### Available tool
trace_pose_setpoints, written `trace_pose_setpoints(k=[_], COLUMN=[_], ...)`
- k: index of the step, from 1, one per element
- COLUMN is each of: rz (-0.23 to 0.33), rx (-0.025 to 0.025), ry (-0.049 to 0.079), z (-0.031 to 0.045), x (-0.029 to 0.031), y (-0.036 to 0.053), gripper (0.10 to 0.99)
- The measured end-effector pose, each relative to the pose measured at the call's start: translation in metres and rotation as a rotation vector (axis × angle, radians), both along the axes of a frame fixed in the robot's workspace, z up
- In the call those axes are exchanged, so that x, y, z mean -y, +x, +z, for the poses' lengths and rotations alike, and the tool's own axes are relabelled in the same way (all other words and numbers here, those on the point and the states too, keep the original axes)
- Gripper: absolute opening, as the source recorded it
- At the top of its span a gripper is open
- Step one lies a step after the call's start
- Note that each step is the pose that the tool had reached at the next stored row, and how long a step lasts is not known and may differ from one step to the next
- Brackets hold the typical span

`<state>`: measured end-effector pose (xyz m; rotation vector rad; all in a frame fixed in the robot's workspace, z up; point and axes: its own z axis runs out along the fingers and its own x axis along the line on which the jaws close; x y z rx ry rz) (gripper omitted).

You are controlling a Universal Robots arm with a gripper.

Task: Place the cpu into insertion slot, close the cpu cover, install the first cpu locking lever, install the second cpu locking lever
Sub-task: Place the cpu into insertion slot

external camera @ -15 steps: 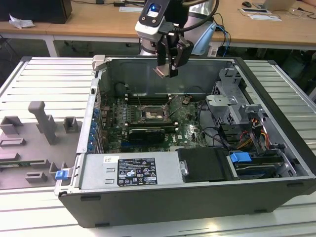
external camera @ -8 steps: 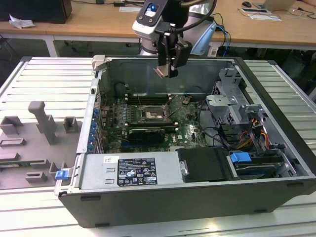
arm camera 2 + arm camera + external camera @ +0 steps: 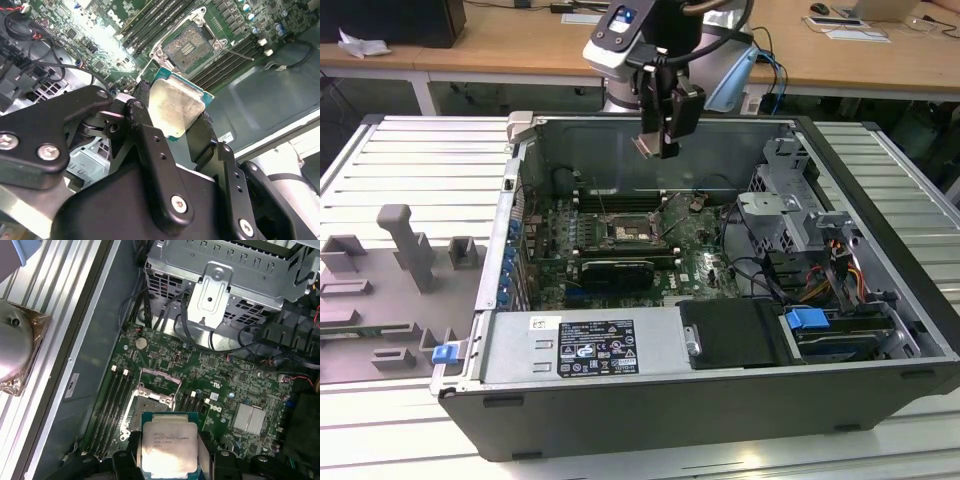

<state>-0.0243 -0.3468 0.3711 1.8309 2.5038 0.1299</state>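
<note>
My gripper (image 3: 658,140) hangs high over the open computer case (image 3: 620,420), shut on the cpu (image 3: 645,147). In both wrist views the cpu (image 3: 167,447) (image 3: 177,107) is a flat square chip with a silvery top, clamped by two opposite edges between the black fingers (image 3: 142,125). Well below it, the insertion slot (image 3: 150,407) (image 3: 190,42) (image 3: 625,232) lies bare on the green motherboard. The cpu cover (image 3: 160,381) stands flipped open at one edge of the slot. A thin wire locking lever (image 3: 235,50) sticks out beside the slot.
Memory slots (image 3: 112,400) flank the slot. A metal drive cage (image 3: 785,200) with cables fills the exterior view's right of the case, and a power supply (image 3: 585,345) lies along its front. Grey fixture blocks (image 3: 410,250) stand on the ribbed table at the left.
</note>
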Motion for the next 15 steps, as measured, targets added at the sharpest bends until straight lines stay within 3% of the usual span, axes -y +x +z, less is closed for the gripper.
trace_pose_setpoints(k=[15], rz=[-0.175], rx=[0.0], ry=[0.0], z=[-0.0015], x=[0.0], y=[-0.0003], gripper=[0.537])
